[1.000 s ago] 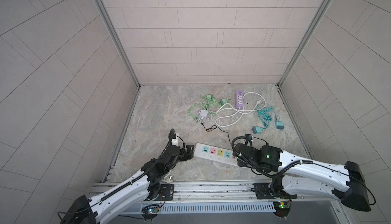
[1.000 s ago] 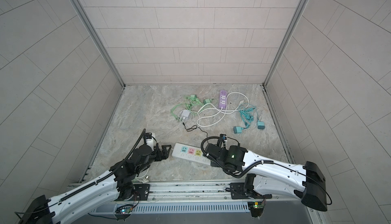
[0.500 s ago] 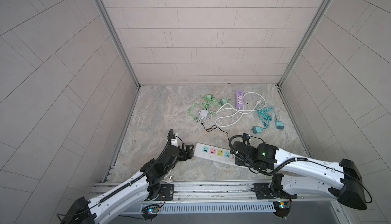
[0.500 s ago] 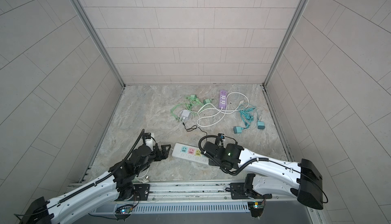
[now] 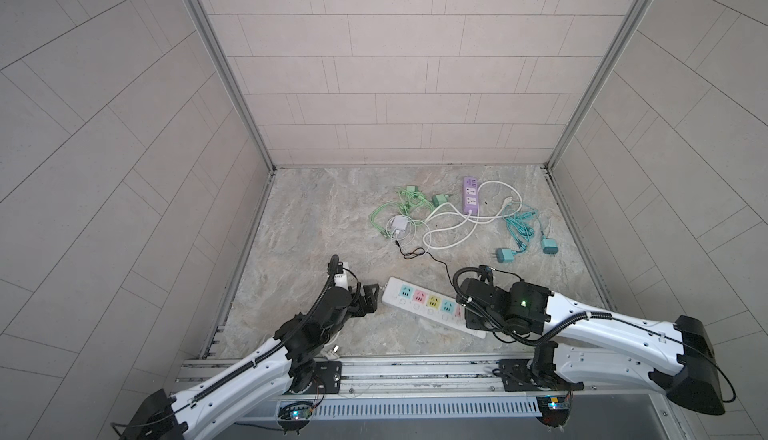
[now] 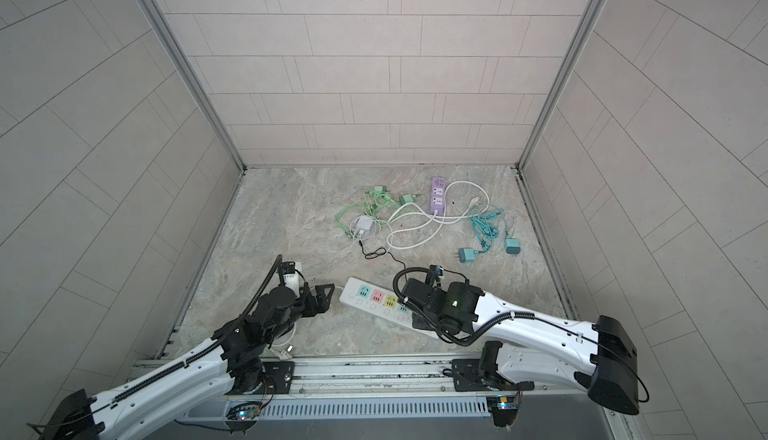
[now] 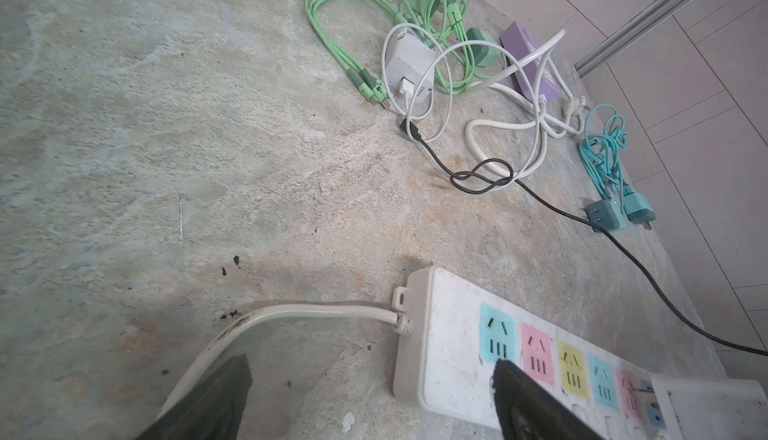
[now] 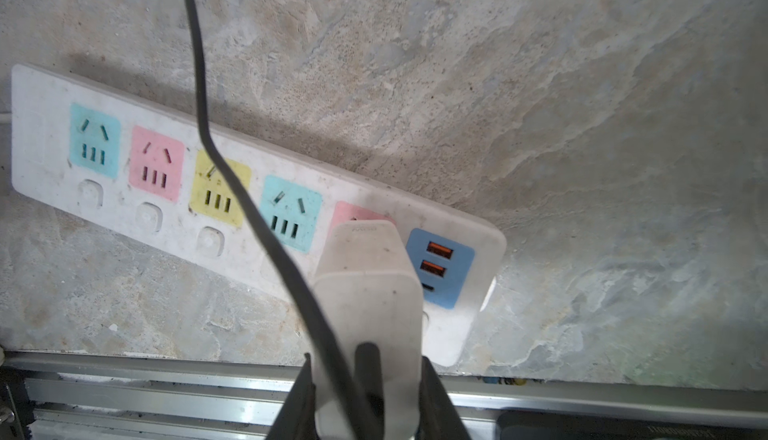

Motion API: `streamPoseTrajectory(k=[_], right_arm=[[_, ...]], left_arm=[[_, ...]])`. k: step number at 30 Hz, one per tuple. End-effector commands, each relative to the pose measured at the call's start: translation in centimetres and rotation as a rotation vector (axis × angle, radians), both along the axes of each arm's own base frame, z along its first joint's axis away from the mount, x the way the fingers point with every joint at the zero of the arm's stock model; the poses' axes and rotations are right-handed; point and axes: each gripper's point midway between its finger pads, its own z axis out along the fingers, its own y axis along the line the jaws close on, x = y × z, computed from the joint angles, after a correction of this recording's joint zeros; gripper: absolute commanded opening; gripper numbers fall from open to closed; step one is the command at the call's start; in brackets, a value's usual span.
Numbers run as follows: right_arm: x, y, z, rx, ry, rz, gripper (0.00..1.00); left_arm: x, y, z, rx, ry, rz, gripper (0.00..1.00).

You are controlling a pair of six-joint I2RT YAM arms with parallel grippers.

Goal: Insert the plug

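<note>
A white power strip [image 5: 432,305] [image 6: 374,299] with coloured sockets lies near the front of the stone floor. My right gripper [image 8: 366,365] is shut on a white plug [image 8: 368,292] whose black cable [image 8: 199,85] trails away over the strip. The plug stands over the pink socket [image 8: 353,213] beside the blue USB block [image 8: 440,267]. In the left wrist view the plug [image 7: 706,396] sits just above the strip [image 7: 457,355], and what looks like a prong shows beneath it. My left gripper [image 7: 370,375] [image 5: 368,299] is open at the strip's cord end, holding nothing.
Farther back lie a purple strip [image 5: 471,195], green cables [image 5: 399,205], a white charger [image 5: 398,224], a looped white cord [image 5: 453,230] and two teal plugs [image 5: 505,254]. The metal rail [image 5: 415,365] runs along the front edge. Tiled walls close in three sides.
My right arm is in nearly the same place over the strip with the plug in its grip. The left arm has stayed put, but the strip has turned slightly.
</note>
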Motion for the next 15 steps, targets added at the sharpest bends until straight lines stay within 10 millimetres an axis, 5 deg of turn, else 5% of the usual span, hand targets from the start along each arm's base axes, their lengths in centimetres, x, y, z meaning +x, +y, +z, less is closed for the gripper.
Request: streamPoseTrajectory(k=[1,15], right_arm=[[-0.6,-0.7,1.1,-0.010,0.017,0.003,0.00],[-0.5,0.6,0.9,0.015,0.048,-0.009,0.00]], left_arm=[[-0.1,0.3,-0.4,0.012,0.008,0.009,0.97],[0.0,0.0,-0.7,0.016,0.010,0.001,0.97]])
